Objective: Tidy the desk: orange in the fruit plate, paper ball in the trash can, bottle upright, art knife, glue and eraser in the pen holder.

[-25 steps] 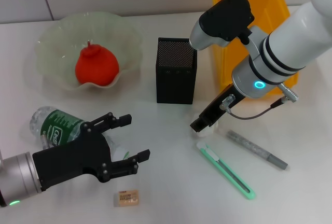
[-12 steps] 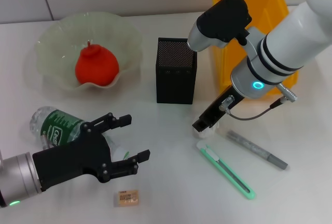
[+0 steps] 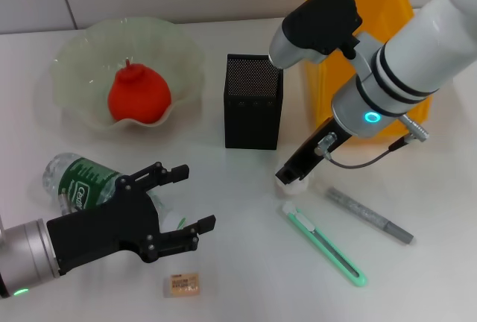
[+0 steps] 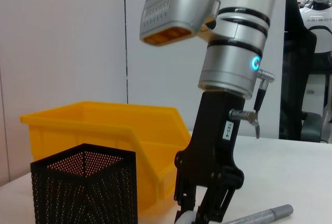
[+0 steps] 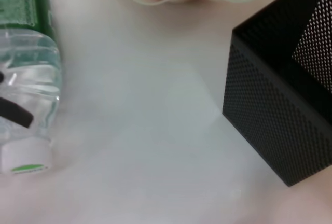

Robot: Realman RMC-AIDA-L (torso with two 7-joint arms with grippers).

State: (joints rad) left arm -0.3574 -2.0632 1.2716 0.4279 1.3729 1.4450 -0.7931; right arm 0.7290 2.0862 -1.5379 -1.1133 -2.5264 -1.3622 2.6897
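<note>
The white desk (image 3: 246, 277) was still cluttered. Nearest, the small tan eraser (image 3: 182, 284) lay beside the left gripper (image 3: 192, 204), fingers spread over the toppled clear plastic bottle (image 3: 78, 180). Farther off, the right gripper (image 3: 292, 178) pinched a small white paper ball (image 3: 295, 185) near the black mesh pen holder (image 3: 253, 101); a shallow grip might drop it.

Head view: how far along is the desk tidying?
Done: the round orange fruit sits in the pale wavy glass plate. In hand: the right hand is shut on the white paper ball beside the black mesh pen holder. Left: the clear plastic bottle lies flat by the open left hand; green art knife and tan eraser lie on the white table.
</note>
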